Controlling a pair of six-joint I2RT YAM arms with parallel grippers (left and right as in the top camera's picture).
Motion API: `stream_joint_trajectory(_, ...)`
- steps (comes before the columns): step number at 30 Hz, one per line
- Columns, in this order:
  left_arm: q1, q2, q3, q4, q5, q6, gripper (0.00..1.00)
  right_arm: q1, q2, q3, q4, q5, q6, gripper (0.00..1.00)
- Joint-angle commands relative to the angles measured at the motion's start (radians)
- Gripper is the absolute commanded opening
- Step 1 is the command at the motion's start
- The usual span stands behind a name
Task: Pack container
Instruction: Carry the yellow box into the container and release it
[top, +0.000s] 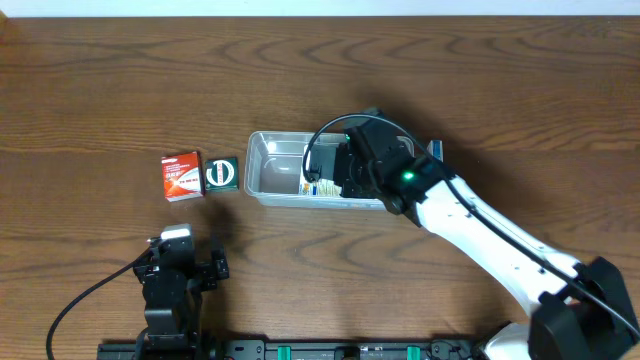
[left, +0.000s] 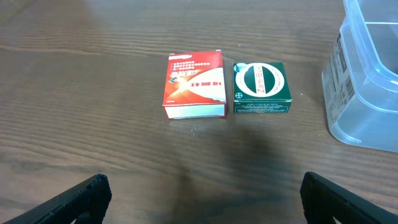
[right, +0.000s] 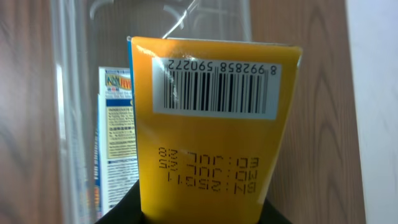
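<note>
From above, the container (top: 272, 165) lies mid-bench. My right gripper (top: 335, 178) hangs over its right half, and my left gripper (top: 185, 262) sits near the front edge, well apart from it.

Left wrist: my jaws are spread wide and empty. The container stands at the far right, beyond a red box (left: 194, 84) and a green box (left: 262, 88).

Right wrist: my jaws are clamped on a yellow box (right: 214, 124) above the container.

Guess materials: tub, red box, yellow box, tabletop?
Container: clear glossy plastic; the table grain shows through its walls.
Red box: printed cardboard; folded edges, white side panel.
Yellow box: likely cardboard too; printed barcode, stamped dates.
Table: matte wood grain; solid wood or laminate, cannot tell.
</note>
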Motion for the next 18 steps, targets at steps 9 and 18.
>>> stream_joint_trajectory(9,0.004,-0.006,-0.015,0.005,-0.001,-0.009,0.98,-0.057,0.09,0.004,0.029,0.112,-0.089,0.22)
stream_joint_trajectory(18,0.004,-0.006,-0.015,0.004,-0.001,-0.009,0.98,-0.056,0.077,0.006,0.089,0.246,-0.074,0.99)
